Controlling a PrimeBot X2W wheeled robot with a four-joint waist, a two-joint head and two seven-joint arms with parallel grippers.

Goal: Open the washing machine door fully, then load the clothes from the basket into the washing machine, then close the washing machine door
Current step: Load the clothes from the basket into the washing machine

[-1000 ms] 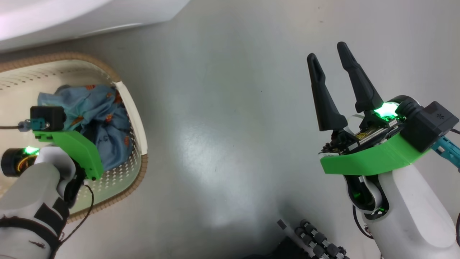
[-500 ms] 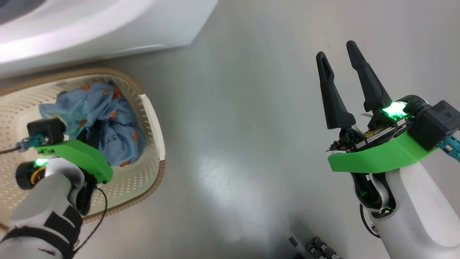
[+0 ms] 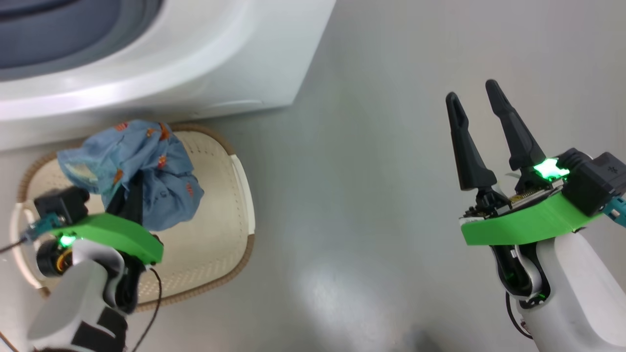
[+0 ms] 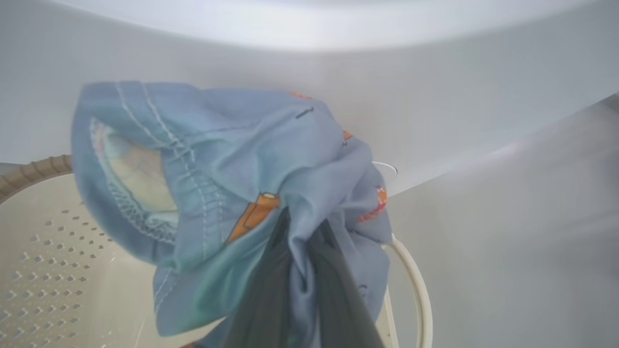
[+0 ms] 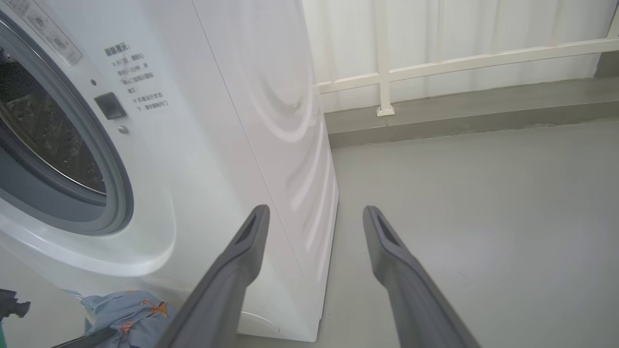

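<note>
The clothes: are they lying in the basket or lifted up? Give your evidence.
Lifted. The clothes hang bunched in the shut fingers of the left gripper, above the basket floor, overlapping its rim.

One washer (image 3: pixel 205 68) spans the upper left of the head view. Below it is one basket (image 3: pixel 215 230) and one bundle of clothes (image 3: pixel 156 171), garment count unclear. There are two grippers, one left gripper (image 3: pixel 131 193) and one right gripper (image 3: pixel 472 90), with two fingers (image 3: pixel 467 146) each.
</note>
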